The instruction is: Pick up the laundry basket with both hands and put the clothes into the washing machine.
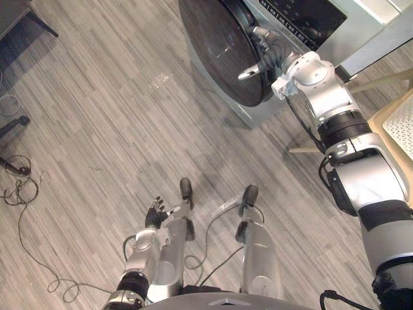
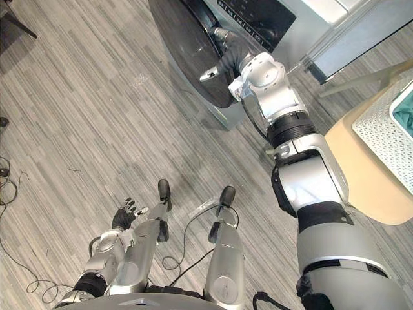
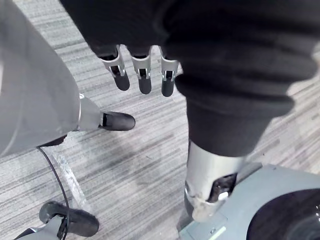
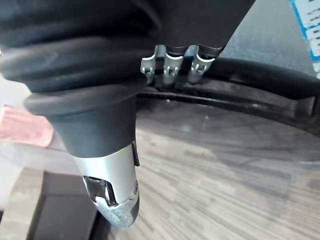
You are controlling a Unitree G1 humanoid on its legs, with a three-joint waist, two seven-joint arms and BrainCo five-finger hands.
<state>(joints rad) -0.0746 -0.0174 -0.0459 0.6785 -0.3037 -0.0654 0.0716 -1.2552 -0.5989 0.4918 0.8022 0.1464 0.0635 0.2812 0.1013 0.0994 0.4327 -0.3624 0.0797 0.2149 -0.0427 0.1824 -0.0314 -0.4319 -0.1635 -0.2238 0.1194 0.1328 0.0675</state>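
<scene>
Currently right hand (image 1: pixel 266 57) hooks washing machine door (image 1: pixel 213 45) rim.

**Room: floor and furnishings**

Floor (image 1: pixel 103 129): grey wood-grain planks, evenly lit, with one pale mark (image 1: pixel 161 79) toward the far side. Dark furniture leg (image 1: pixel 42 24) at the far left corner. Thin black cords (image 1: pixel 18 188) lie loose at the left. Tan table (image 2: pixel 361 174) at the right, on pale wooden legs (image 1: pixel 303 150).

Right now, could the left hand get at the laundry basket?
Probably not. The left hand hangs open, low on the robot's left, while the laundry basket sits on a beige seat far to the right, beyond the right hand at the washing machine door.
</scene>
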